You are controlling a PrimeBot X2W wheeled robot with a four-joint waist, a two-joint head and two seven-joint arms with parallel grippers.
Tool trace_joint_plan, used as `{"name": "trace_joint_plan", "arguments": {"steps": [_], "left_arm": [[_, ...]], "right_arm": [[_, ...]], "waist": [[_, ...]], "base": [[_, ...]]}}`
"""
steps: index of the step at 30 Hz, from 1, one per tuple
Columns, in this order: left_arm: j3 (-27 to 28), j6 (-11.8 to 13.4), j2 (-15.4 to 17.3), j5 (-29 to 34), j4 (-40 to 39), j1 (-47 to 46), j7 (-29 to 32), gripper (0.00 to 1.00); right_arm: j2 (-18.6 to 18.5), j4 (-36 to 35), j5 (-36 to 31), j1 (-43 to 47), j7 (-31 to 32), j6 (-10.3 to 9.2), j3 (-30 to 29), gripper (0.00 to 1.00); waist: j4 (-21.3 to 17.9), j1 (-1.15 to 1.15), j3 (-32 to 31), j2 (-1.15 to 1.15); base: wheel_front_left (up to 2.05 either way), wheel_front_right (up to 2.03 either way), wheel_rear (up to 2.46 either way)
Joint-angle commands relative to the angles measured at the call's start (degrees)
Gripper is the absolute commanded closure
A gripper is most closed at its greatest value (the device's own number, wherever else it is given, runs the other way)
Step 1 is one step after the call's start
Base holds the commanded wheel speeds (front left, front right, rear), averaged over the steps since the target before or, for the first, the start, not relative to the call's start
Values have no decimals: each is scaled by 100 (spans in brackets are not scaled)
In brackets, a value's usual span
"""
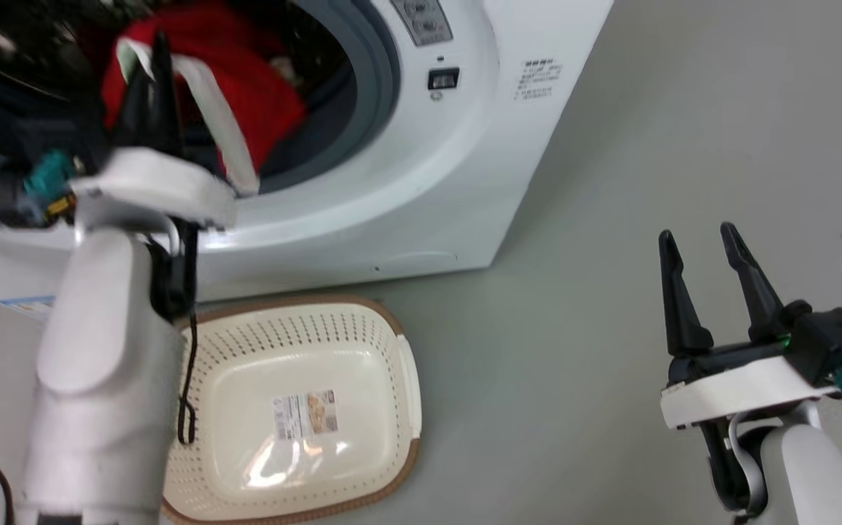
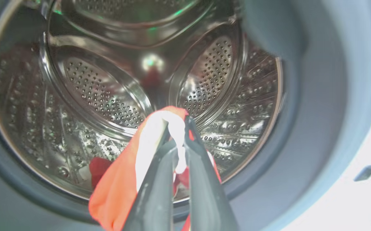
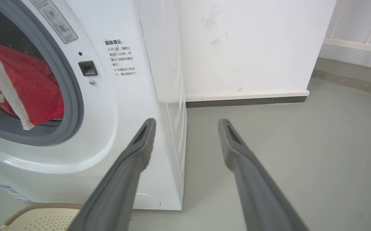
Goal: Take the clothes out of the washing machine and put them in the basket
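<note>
Jaws of the left gripper (image 2: 177,123) are pinched almost together on the clothes (image 2: 121,179) — red fabric, caught by a fold of its white trim — at the mouth of the washing machine (image 1: 428,182). The cloth hangs from the fingers down toward the grey door seal (image 1: 384,80), with the steel drum (image 2: 101,96) behind it. Another red patch lies low in the drum; whether it is a separate piece cannot be told. On the grey floor (image 1: 574,364), just in front of the washer and below the left arm, sits the basket (image 1: 260,335), a paper label (image 1: 305,414) on its bottom. Well off to the right, the right gripper (image 1: 696,232) hovers over the floor — its jaws spread wide.
</note>
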Motion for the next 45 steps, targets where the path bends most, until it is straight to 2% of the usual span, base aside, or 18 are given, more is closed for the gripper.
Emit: {"name": "trace_joint_plan", "arguments": {"steps": [1, 10, 17, 20, 25, 30, 36, 45], "left_arm": [[27, -31, -60, 73, -290, 320, -27, 100], [40, 36, -411, 213, -1921, 1974, -22, 100], [-148, 249, -556, 241, -3012, 3346, 62, 100], [-251, 357, -667, 155, -3207, 3979, 187, 100], [-361, 424, -760, -70, -2833, 4568, 237, 100], [-472, 363, -815, -188, -2190, 4513, 167, 100], [-469, 235, -841, -315, -1015, 3830, 36, 100], [-8, 89, -724, -251, 413, 2207, -23, 100]], "right_arm": [[4, -54, -13, 136, 54, -3, -39, 0], [5, -269, -79, 593, 281, -3, -183, 0], [5, -461, -123, 856, 440, -2, -234, 0], [5, -572, -124, 905, 489, -2, -272, 0], [5, -721, -137, 814, 565, -2, -251, 0], [5, -821, -133, 680, 593, -2, -192, 0], [5, -863, -112, 440, 573, -2, -94, 0], [6, -821, -39, -30, 417, -2, 21, 0]], "waist": [[185, 1, -427, 0], [516, 1, -1127, 0], [808, 1, -1346, 0], [925, 1, -1319, 0], [1011, 1, -1052, 0], [996, 1, -690, 0], [815, 1, -61, 0], [385, 1, 1028, 0]], "base": [[0, 0, 0], [0, 0, 0], [0, 0, 0], [0, 0, 0], [0, 0, 0], [0, 0, 0], [0, 0, 0], [0, 0, 0]]}}
